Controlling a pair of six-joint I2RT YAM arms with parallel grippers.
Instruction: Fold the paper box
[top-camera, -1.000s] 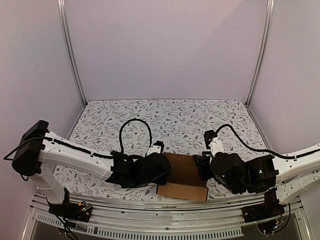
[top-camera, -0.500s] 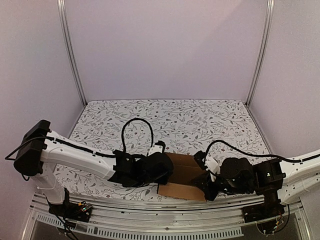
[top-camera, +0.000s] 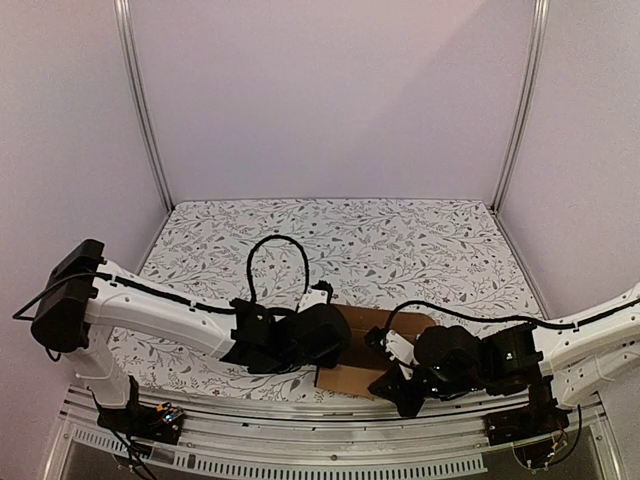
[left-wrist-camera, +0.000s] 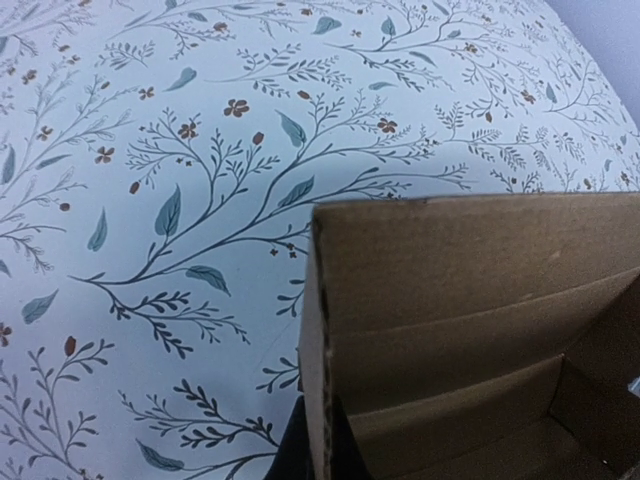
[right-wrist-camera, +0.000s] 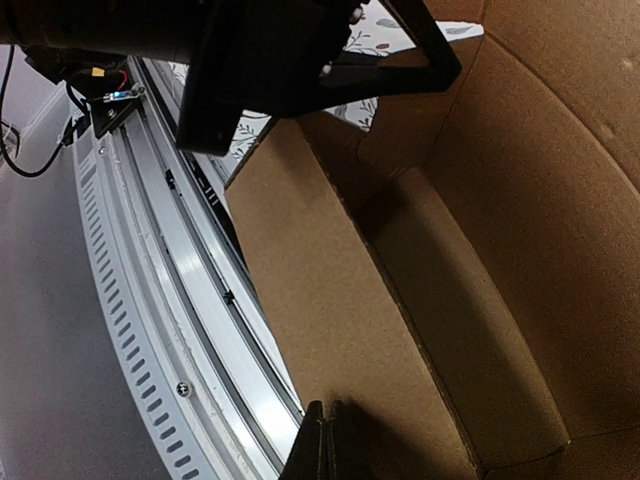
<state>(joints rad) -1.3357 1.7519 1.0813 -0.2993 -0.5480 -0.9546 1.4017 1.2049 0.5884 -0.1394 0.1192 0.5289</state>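
Note:
The paper box (top-camera: 366, 346) is a brown cardboard tray with raised walls, lying near the table's front edge between both arms. My left gripper (top-camera: 333, 343) is at its left side. In the left wrist view the left gripper (left-wrist-camera: 320, 455) is shut on the thin upright left wall of the paper box (left-wrist-camera: 470, 300). My right gripper (top-camera: 393, 373) is low at the box's near right corner. In the right wrist view the right gripper (right-wrist-camera: 325, 445) is shut, tips together with nothing between them, over the near panel of the paper box (right-wrist-camera: 330, 300).
The floral tablecloth (top-camera: 350, 240) covers the table behind the box. A slotted aluminium rail (right-wrist-camera: 190, 290) runs along the near edge, right beside the box. The left arm's black wrist (right-wrist-camera: 290, 50) hangs over the box's far left corner. A black cable (top-camera: 275, 245) loops above the left arm.
My right arm has swung from the box's right side down to its near right corner, and its jaws have shut. The left arm has edged slightly right, still holding the wall.

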